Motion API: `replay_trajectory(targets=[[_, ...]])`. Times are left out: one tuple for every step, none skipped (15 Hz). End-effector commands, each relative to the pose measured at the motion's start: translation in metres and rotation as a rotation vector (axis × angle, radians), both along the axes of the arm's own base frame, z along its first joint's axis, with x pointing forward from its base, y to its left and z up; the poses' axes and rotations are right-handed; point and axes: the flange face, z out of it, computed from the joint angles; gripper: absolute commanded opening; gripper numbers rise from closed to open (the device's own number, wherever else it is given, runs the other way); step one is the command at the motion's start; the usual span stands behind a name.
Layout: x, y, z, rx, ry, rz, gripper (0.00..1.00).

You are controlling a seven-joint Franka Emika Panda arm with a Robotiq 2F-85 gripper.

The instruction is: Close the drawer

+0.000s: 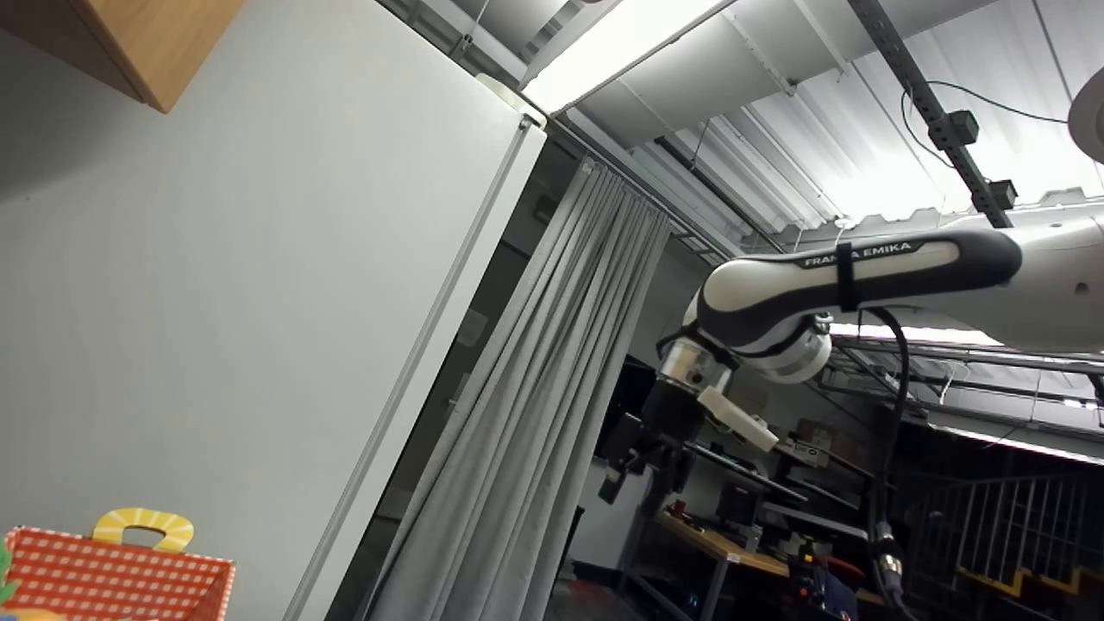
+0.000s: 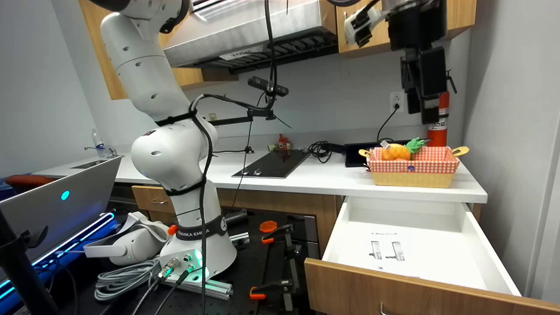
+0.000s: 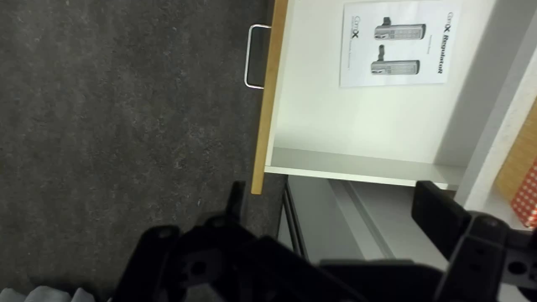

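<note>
While dark floor [image 3: 126, 126] fills most of wrist view's left half, silver bar handle [image 3: 248, 54] follows, mounted on brown wood-grain front [image 3: 268, 100] of drawer [image 3: 361, 121]. Next gripper [image 3: 329, 199], low in view, fingers [image 3: 438, 216] wide apart. Drawer interior white, plain-walled, back in shadow; printed sheet [image 3: 394, 46] lying flat on bottom. Farther right, edge of worktop [image 3: 486, 167], drawer standing pulled out from beneath it. Far right, red-checked basket [image 3: 526, 201] resting on worktop.
</note>
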Motion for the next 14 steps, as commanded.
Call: replay_trajectory(targets=[[0.019, -0.037, -0.024, -0.063, 0.022, -0.034, 1.0], [0.021, -0.048, -0.037, -0.076, 0.03, -0.04, 1.0], [0.023, -0.057, -0.049, -0.087, 0.038, -0.045, 1.0], [0.025, -0.066, -0.064, -0.101, 0.046, -0.051, 1.0], [0.026, -0.074, -0.077, -0.11, 0.053, -0.058, 1.0], [0.028, -0.082, -0.092, -0.122, 0.06, -0.062, 1.0], [0.029, -0.088, -0.105, -0.131, 0.067, -0.064, 1.0], [0.03, -0.093, -0.121, -0.139, 0.075, -0.068, 1.0], [0.031, -0.098, -0.134, -0.145, 0.082, -0.071, 1.0], [0.031, -0.103, -0.148, -0.155, 0.09, -0.072, 1.0], [0.032, -0.106, -0.162, -0.16, 0.097, -0.072, 1.0], [0.031, -0.11, -0.176, -0.165, 0.107, -0.069, 1.0], [0.03, -0.114, -0.189, -0.17, 0.115, -0.068, 1.0], [0.029, -0.118, -0.203, -0.172, 0.123, -0.07, 1.0]])
